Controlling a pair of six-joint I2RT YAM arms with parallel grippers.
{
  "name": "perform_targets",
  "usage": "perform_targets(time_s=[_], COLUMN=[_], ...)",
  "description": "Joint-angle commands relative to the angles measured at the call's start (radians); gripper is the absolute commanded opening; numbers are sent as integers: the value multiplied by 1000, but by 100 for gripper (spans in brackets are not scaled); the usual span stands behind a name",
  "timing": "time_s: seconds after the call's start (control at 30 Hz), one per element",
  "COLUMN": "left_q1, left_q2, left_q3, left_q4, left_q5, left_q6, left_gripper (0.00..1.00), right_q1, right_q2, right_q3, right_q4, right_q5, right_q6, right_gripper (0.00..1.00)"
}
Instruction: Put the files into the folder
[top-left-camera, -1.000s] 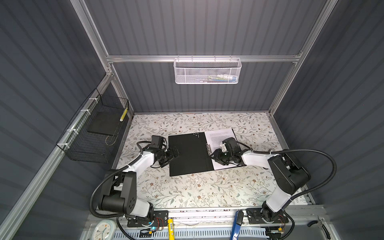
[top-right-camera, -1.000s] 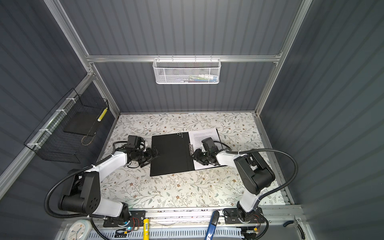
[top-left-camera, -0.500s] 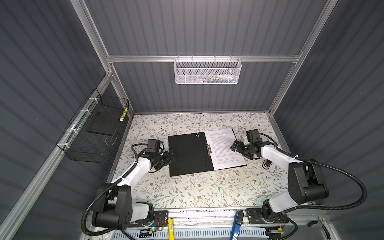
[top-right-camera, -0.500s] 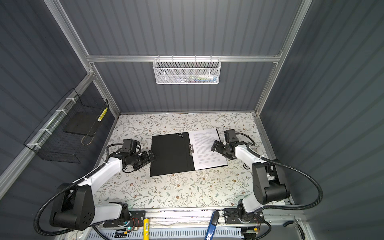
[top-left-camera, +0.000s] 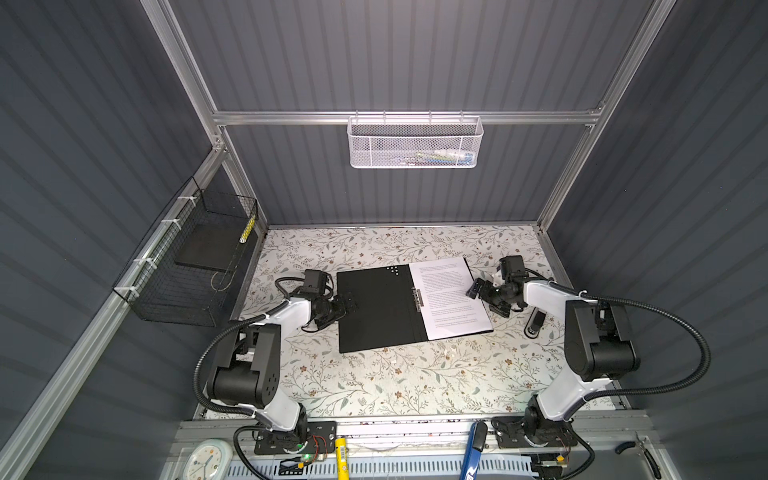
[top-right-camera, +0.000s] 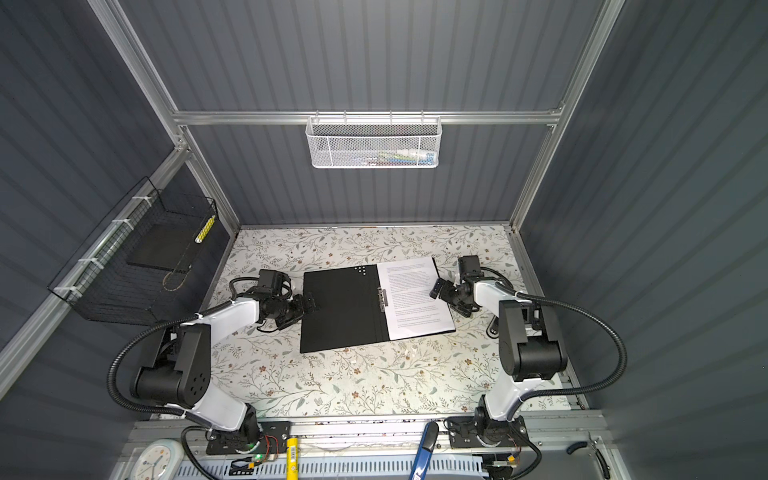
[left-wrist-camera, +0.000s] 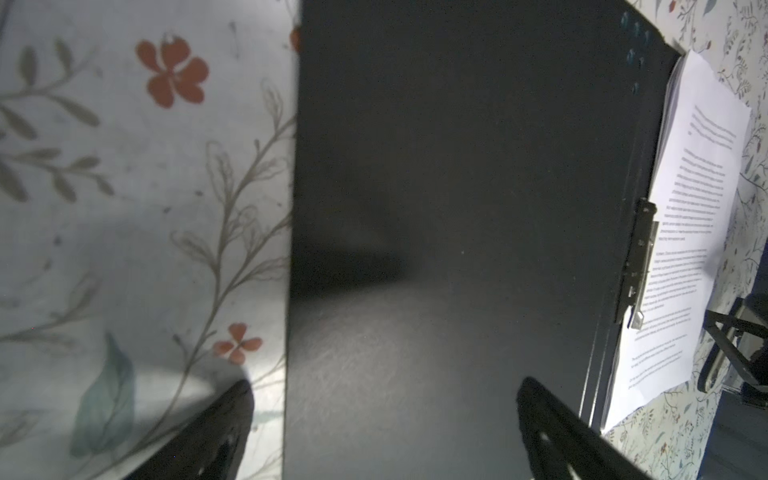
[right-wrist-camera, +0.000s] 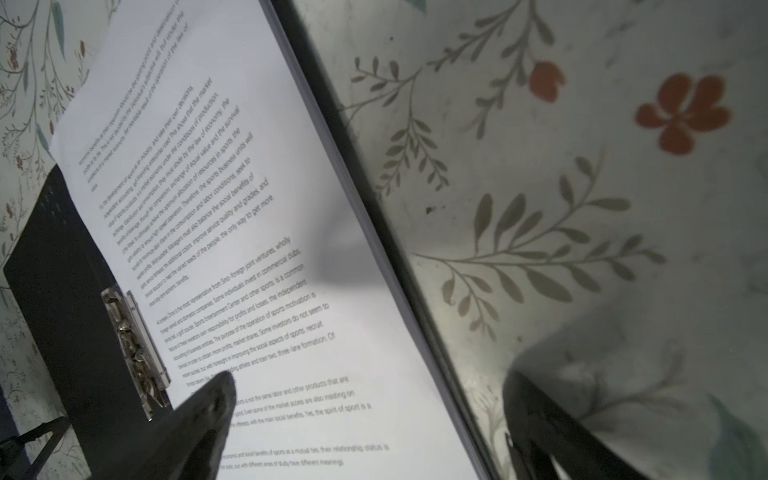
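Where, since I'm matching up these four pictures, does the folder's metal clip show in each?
Top view: metal clip on the open folder's fold, beside the printed sheets.
Top view: clip on that fold too.
Left wrist: clip between black cover and sheets.
Right wrist: clip between sheets and black cover.
Shared landmark: the printed sheets.

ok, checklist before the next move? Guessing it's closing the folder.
1. Files on the folder, right half: ok, flat stack.
2. Files held under the metal clip: cannot tell.
3. Folder's left half bare and lying flat: ok.
4. Left gripper open, jaws straddling the folder's outer left edge: ok.
5. Right gripper open, holding nothing: ok.
6. Right gripper clear of the closing path: not ok, one finger hangs over the files.
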Motion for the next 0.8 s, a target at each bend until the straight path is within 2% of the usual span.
perform_targets(time_s=[0.0, 0.27, 0.43, 0.77], left_q1=[4, 4, 5, -18], left_q2=[54, 65, 14, -95], left_q3=[-14, 44, 100, 205], left_q4=[-27, 21, 96, 223], left_q5=[71, 291, 424, 542], left_q6=[26, 29, -42, -220], left_gripper=[100, 100, 100, 100], right_q1=[-2, -2, 1, 24], right_q2=[25, 66, 73, 56], right_q3=[11, 43, 52, 36], right_q4=[-30, -23, -28, -14], right_q5=[-90, -220, -242, -247], right_q6=[7, 22, 17, 13], right_gripper=[99, 99, 99, 99])
